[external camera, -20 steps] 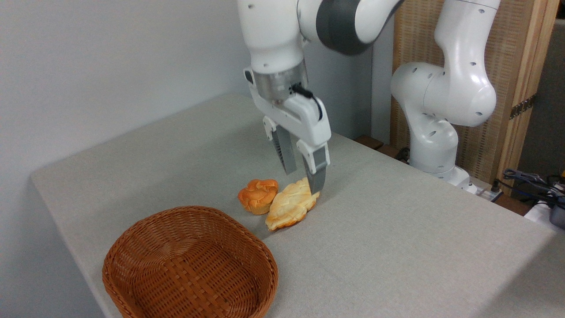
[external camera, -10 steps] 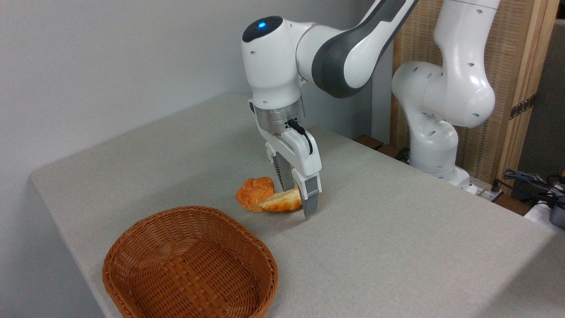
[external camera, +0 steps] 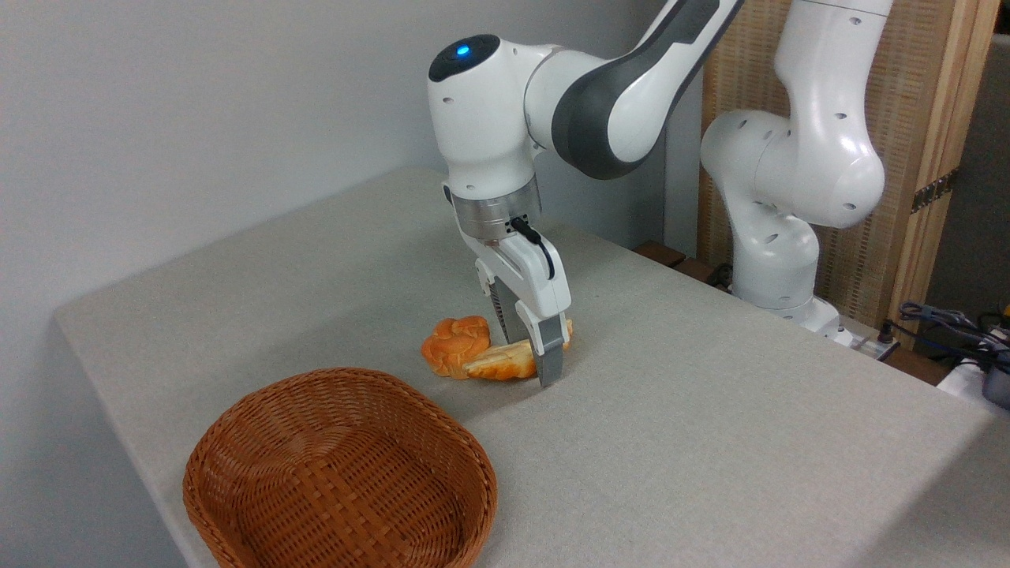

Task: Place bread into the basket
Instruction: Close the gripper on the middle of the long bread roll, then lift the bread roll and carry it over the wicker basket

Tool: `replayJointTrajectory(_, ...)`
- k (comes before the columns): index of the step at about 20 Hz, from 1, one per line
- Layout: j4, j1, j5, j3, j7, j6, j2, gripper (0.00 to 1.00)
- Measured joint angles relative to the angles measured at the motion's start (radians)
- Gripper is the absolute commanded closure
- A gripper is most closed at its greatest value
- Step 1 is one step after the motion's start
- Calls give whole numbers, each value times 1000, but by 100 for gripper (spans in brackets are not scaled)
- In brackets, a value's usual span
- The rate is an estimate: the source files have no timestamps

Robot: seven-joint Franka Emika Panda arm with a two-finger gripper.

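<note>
While between fingers of white two-finger gripper (external camera: 530, 353), pale braided loaf (external camera: 502, 363) partly hidden behind front finger; touching orange bun (external camera: 453, 353); contact with table unclear.

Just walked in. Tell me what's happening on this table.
A white robot arm has its end effector down at the table, its fingers on either side of the long braided bread, which is tipped up on its edge. The loaf leans against a small orange bun beside it. Whether the grip has fully closed is hard to tell. The wicker basket sits empty at the front left, so nothing has been put in it yet.
</note>
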Motion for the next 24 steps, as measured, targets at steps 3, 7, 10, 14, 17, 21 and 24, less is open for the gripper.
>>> replayJointTrajectory(3, 1, 0, 0, 0, 0, 0, 2, 73)
replayJointTrajectory(7, 1, 0, 0, 0, 0, 0, 2, 73)
replayJointTrajectory(10, 1, -2, 0, 0, 0, 0, 2, 73)
replayJointTrajectory(14, 1, -8, -1, 0, 0, 0, 2, 73)
replayJointTrajectory(17, 5, -9, -1, 0, 0, -4, 2, 73)
replayJointTrajectory(21, 83, -6, 5, 9, 3, -138, 8, 72)
replayJointTrajectory(24, 258, -3, 25, 55, 56, -321, 47, 70)
